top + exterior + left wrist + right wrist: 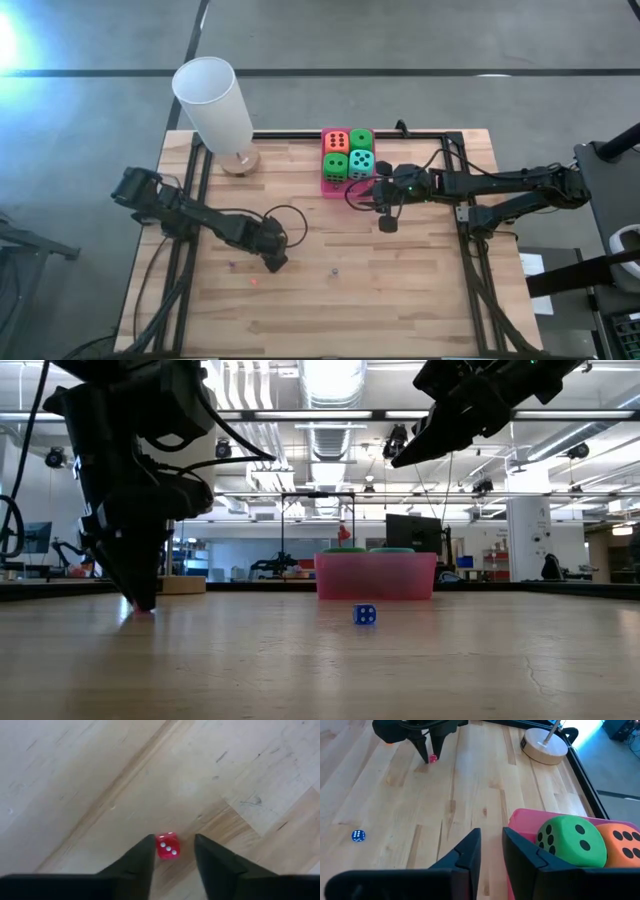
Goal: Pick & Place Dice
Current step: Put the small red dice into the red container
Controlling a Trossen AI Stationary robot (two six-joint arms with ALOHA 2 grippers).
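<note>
Left gripper (172, 851): low over the wooden table (400, 300), its dark tapered fingers part open with a narrow gap, straddling the small red die (167, 846); no clear contact shows.
Small red die: glossy hard cube with white pips, on the bare planks.
Small blue die (358, 835): glossy cube with white pips, alone on the wood, well apart from both grippers.
Right gripper (491, 851): raised beside the pink tray (520, 817), fingers nearly together, holding nothing.
Large dice (348, 154): four soft matte cubes with dark pips, two green, one orange-red, one teal, packed in the pink tray.
Lamp (215, 105): white cylindrical shade, round wooden base.
</note>
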